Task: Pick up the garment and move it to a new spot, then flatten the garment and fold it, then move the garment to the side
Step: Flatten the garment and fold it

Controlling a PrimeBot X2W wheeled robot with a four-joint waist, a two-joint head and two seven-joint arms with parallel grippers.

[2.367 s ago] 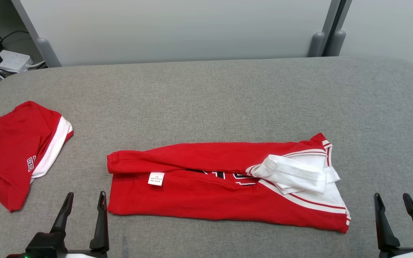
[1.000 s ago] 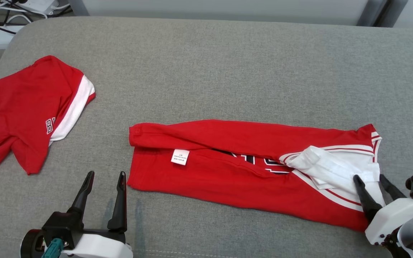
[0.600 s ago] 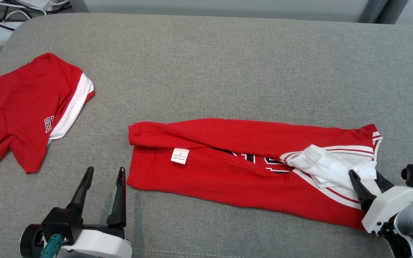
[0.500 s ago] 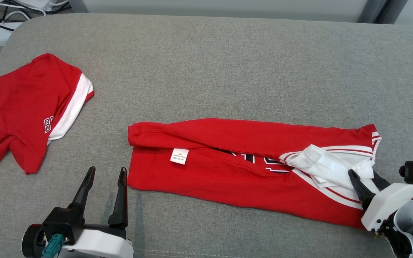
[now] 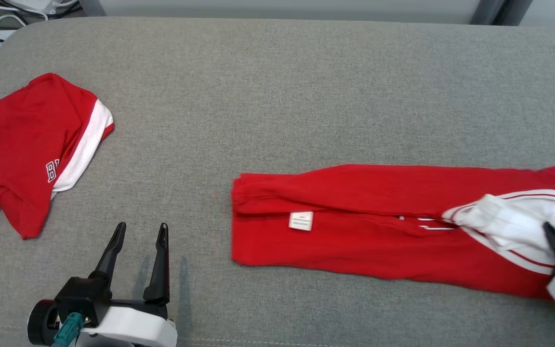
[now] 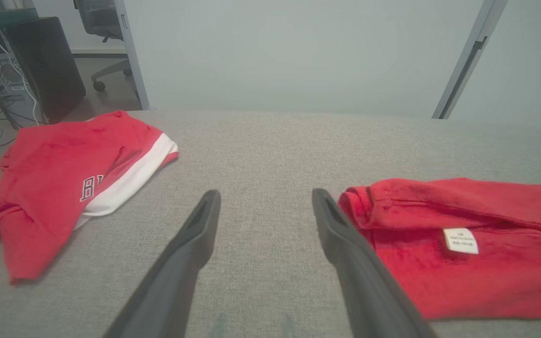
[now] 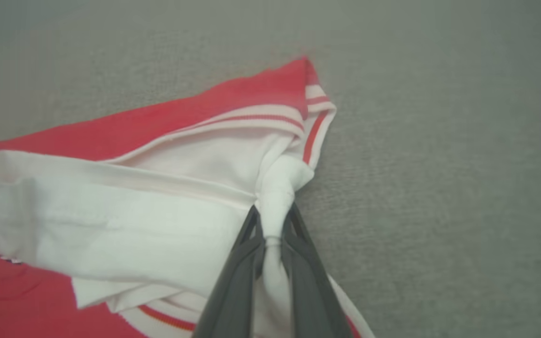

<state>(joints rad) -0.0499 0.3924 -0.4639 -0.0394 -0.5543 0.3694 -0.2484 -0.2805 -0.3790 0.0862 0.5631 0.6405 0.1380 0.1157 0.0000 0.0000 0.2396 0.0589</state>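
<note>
Lying folded into a long strip, the garment [image 5: 378, 241] rests on the grey tabletop [image 5: 282, 96] well to the right of the loose red shirt [image 5: 22, 149]. Its long axis runs left to right across the head view. The plain hemmed end points toward the loose red shirt, and the white, red-striped end points away from it. A small white label [image 5: 301, 220] sits on the red cloth near the hemmed end, its print too small to read. Lettering on the front is almost wholly tucked into the fold.

At the end farthest from the loose red shirt, the right hand [image 7: 273, 211] is pinched nearly closed on a twisted bunch of white cloth; the head view's edge cuts off its body. The left hand [image 5: 142, 226], fingers spread wide and holding nothing, hovers between the loose red shirt and the hemmed end. The loose red shirt is cut off at the head view's left edge.
</note>
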